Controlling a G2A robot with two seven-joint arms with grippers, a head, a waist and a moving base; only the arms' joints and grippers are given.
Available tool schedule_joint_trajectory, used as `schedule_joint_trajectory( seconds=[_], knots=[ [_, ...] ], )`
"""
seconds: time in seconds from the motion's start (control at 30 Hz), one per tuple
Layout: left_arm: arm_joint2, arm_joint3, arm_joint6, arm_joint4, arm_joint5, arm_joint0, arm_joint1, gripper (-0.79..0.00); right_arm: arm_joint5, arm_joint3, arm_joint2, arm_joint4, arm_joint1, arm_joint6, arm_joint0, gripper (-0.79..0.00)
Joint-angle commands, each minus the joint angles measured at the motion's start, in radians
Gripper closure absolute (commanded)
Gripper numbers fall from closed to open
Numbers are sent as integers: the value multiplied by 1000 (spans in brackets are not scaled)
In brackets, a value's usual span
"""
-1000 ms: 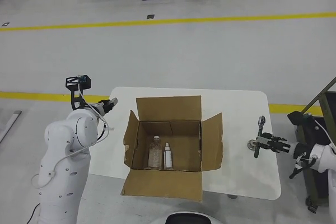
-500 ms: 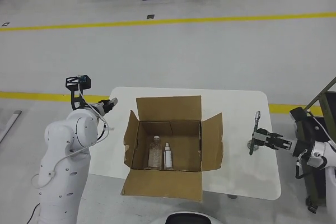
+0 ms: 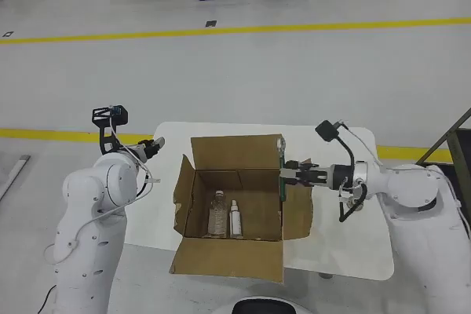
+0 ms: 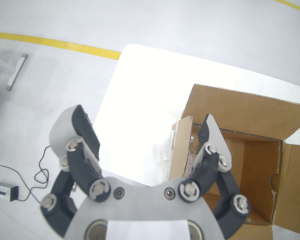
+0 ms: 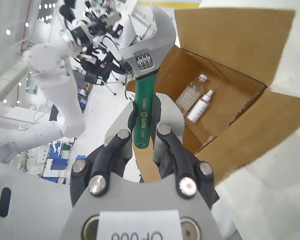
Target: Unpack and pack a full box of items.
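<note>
Our right gripper [image 5: 145,112] has its fingers clamped low on the green-handled steel adjustable wrench [image 5: 150,51], held above the right wall of the open brown cardboard box [image 3: 235,151]. We judge it heavy, rigid and head-weighted (gripping nearer the head would resist pivoting). The left gripper [image 4: 142,113] has its fingers spread wide, empty.

— What colour is the adjustable wrench [image 5: 145,76]?
— Green handle, silver head. The cardboard box [image 3: 235,153] is plain brown.
— And inside it?
— The plastic bottle [image 5: 190,93] is clear with a white cap, and the spray bottle [image 5: 198,108] is white. The table [image 3: 337,235] is white too, and the floor line [image 3: 220,31] is yellow.
</note>
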Motion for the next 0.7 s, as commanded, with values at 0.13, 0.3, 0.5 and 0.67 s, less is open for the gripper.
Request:
schedule_joint_trajectory(
  seconds=[0.13, 0.3, 0.5, 0.67],
  knots=[
    [0, 0, 0, 0, 0, 0, 0, -785, 76, 200, -298, -42, -53, -70, 125, 0],
    [0, 0, 0, 0, 0, 0, 0, -785, 165, 370, -455, -94, -96, -109, 196, 0],
    [0, 0, 0, 0, 0, 0, 0, -785, 267, 521, -596, -143, -152, -159, 261, 0],
    [0, 0, 0, 0, 0, 0, 0, -785, 326, 616, -689, -201, -199, -191, 317, 0]
  ],
)
